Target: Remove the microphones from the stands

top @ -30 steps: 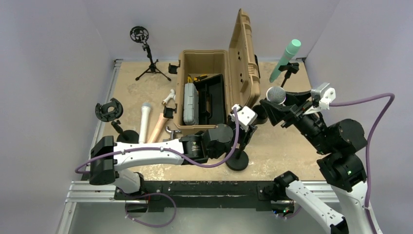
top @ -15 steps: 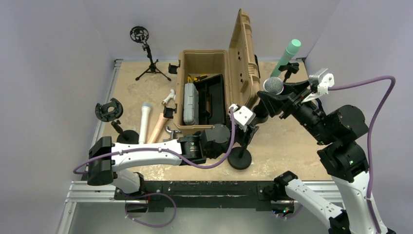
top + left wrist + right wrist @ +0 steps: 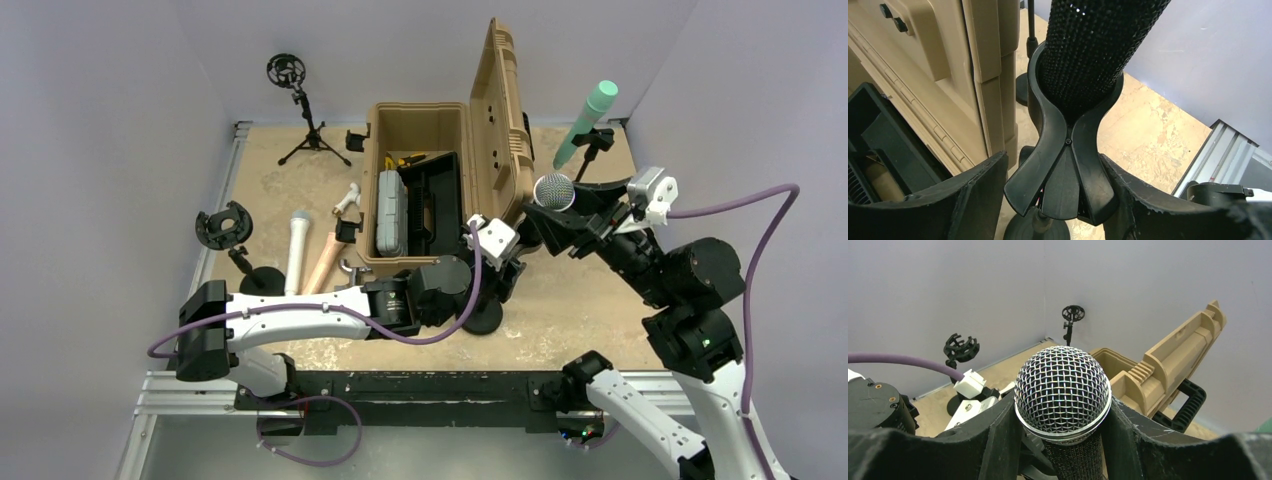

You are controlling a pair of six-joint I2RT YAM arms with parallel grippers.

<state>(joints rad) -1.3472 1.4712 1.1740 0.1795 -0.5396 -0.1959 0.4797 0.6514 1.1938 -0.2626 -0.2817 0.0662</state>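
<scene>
1. The left arm lies low across the table (image 3: 590, 300), and its left gripper (image 3: 1055, 170) is at the stand (image 3: 485, 318), whose round black base sits just in front of the tan case (image 3: 420, 115).
2. In the left wrist view the fingers (image 3: 973, 200) sit on either side of the stand's black clip (image 3: 1045, 125). I cannot tell whether they press on it or stand just clear.
3. The microphone (image 3: 1063, 390) is seated in that clip, its black textured body between the two prongs and its silver mesh head raised and tilted.
4. The right gripper (image 3: 1063, 415) is clamped on the microphone just below the mesh head, with a finger (image 3: 998, 440) against each side.
5. Behind them the case is open with its lid (image 3: 500, 110) upright.
6. A white microphone (image 3: 297, 245) lies left of the case.
7. Farthest back, a green microphone (image 3: 588, 120) leans in its own stand at the right, and a shock mount (image 3: 287, 70) stands on a tripod at the left.
</scene>
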